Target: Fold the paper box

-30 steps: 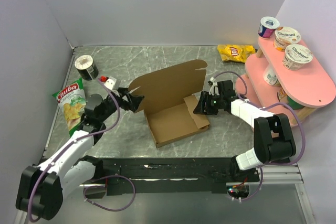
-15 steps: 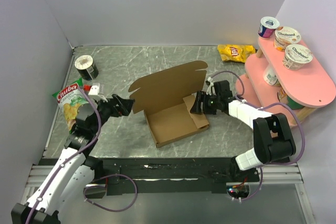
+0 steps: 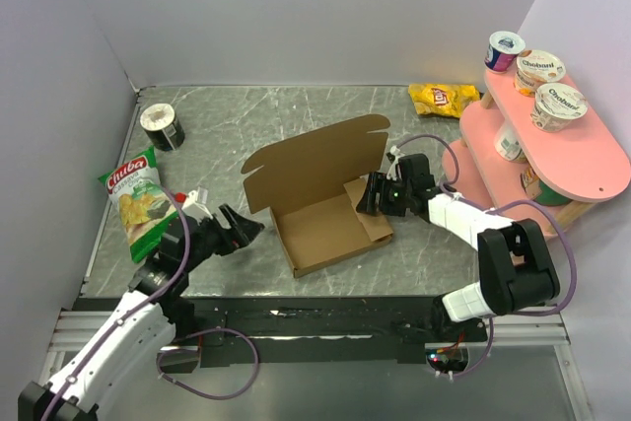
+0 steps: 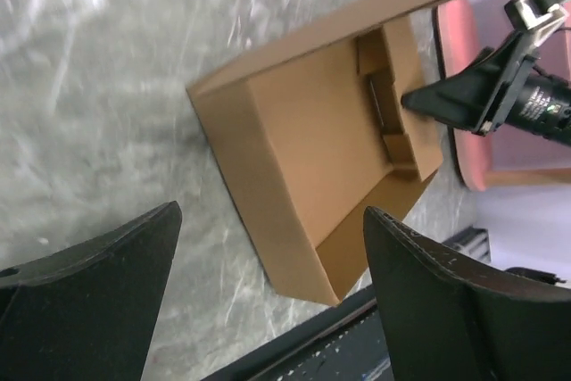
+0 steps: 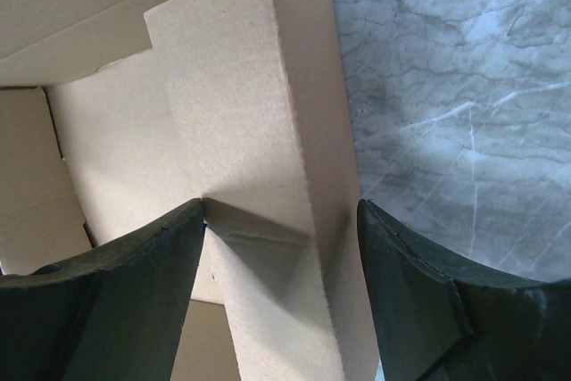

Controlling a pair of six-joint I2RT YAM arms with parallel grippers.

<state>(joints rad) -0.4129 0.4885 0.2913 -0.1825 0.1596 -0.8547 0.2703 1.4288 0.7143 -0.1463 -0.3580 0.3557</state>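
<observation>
The paper box (image 3: 330, 229) is a brown cardboard tray in the middle of the table, with its lid (image 3: 315, 160) standing open and leaning back. My left gripper (image 3: 246, 229) is open and empty, a short way left of the tray's near-left corner. In the left wrist view the box (image 4: 312, 140) lies ahead between my open fingers (image 4: 272, 211). My right gripper (image 3: 367, 196) is at the tray's right end. In the right wrist view its open jaws (image 5: 281, 204) straddle the upright side flap (image 5: 259, 131), and the left finger touches it.
A green Chiba chip bag (image 3: 138, 204) and a dark can (image 3: 161, 127) are at the left. A yellow chip bag (image 3: 444, 98) lies at the back right. A pink three-tier stand (image 3: 582, 160) with yogurt cups (image 3: 540, 71) is at the right. A black rail (image 3: 325, 315) runs along the near edge.
My left gripper has drawn back from the lid's left corner toward the near edge. My right gripper has opened wider at the right side flap.
</observation>
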